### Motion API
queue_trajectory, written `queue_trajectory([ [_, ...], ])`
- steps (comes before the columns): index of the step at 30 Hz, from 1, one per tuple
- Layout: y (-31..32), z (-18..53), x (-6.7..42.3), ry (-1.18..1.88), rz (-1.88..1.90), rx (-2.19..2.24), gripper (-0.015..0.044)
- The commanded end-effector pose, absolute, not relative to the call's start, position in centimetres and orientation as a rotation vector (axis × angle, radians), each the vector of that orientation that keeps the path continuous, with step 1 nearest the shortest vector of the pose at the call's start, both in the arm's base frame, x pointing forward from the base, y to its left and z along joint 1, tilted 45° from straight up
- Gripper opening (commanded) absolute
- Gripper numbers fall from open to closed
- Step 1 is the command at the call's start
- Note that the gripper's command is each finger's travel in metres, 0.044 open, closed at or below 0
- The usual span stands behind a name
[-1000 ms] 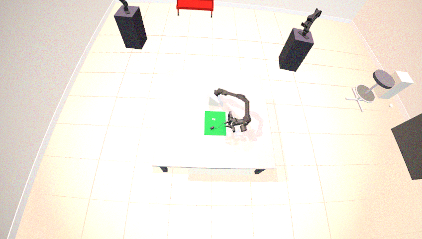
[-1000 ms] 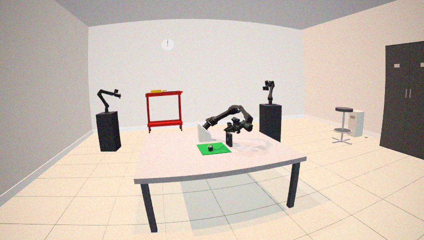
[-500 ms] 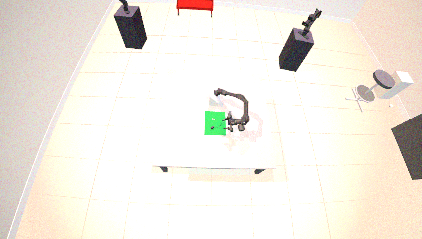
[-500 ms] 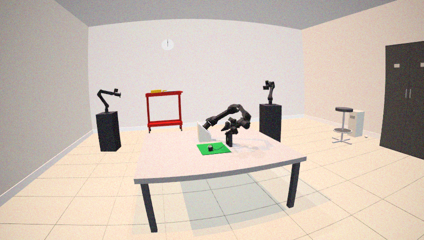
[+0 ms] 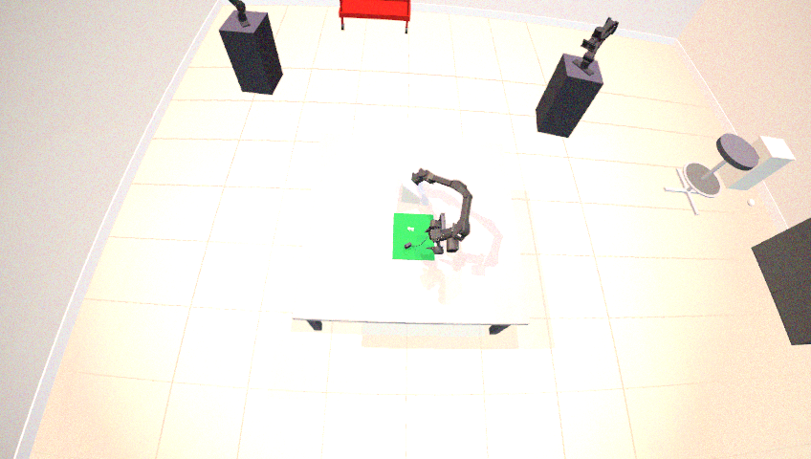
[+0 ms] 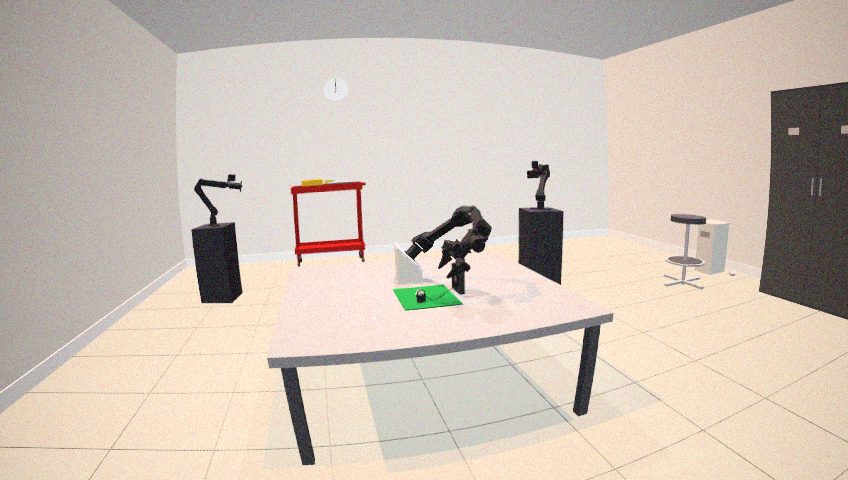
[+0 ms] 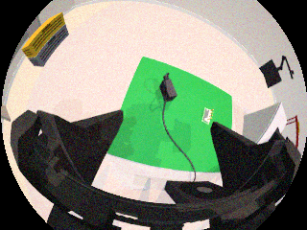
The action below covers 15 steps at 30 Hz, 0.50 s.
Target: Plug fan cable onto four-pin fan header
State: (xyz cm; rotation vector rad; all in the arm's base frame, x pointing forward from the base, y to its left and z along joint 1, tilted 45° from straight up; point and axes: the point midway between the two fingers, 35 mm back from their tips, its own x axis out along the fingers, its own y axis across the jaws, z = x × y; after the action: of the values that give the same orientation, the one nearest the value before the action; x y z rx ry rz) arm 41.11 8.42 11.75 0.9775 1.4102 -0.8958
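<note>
A green board (image 5: 403,221) (image 6: 439,300) (image 7: 192,92) lies on the white table (image 5: 341,284) (image 6: 357,324). The small white four-pin header (image 5: 410,229) (image 7: 206,115) stands on it. The black plug (image 5: 406,247) (image 6: 420,295) (image 7: 168,87) rests on the board apart from the header. Its thin cable (image 7: 175,137) runs back to the dark fan (image 6: 458,284) (image 7: 199,188) at the board's right edge. My gripper (image 5: 433,237) (image 6: 447,259) (image 7: 169,121) is open and empty. It hangs above the board's right edge by the fan, well clear of the plug and the header.
A white wedge block (image 5: 410,194) (image 6: 407,268) stands on the table behind the board. Two dark pedestals with moving arms (image 6: 216,261) (image 6: 540,240), a red cart (image 6: 328,220), a stool (image 6: 685,249) and a dark cabinet (image 6: 809,196) stand around the room.
</note>
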Motion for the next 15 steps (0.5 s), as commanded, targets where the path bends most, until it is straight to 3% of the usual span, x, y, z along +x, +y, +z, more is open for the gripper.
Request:
queue_trajectory([
  [1,8.4,11.1,41.2,1.526,-0.809,1.04,0.044],
  [15,8.2,12.0,42.4,1.763,-0.363,1.347,0.044],
])
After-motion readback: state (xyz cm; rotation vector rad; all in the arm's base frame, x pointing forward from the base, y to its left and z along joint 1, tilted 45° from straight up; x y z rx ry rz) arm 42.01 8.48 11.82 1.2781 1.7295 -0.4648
